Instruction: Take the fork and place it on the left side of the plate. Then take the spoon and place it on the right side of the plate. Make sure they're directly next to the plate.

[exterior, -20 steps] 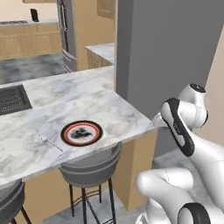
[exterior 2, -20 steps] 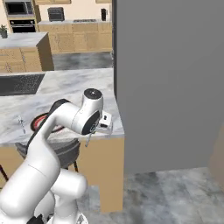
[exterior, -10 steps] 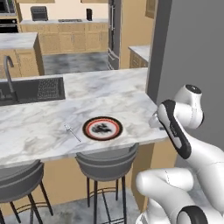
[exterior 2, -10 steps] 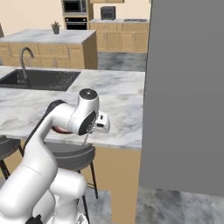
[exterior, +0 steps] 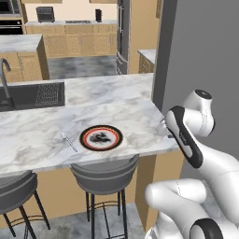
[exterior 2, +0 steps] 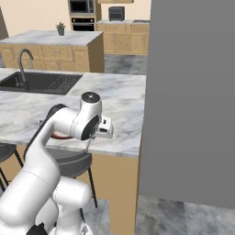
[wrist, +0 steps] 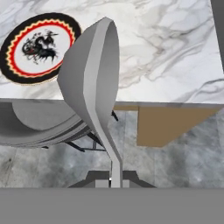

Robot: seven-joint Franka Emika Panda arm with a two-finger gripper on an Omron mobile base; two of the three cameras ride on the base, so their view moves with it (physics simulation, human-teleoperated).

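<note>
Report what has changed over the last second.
The base drove: both base views shifted, showing more of the dark sink. The gripper stays shut on the pale round-ended spoon. The slim grey fork still lies left of the red-and-black-rimmed round plate.

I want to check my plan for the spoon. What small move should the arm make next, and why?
Probably carry the spoon forward over the counter, toward the bare spot right of the plate. The gripper is shut on the spoon near the counter's edge, and the fork already lies left of the plate.
</note>
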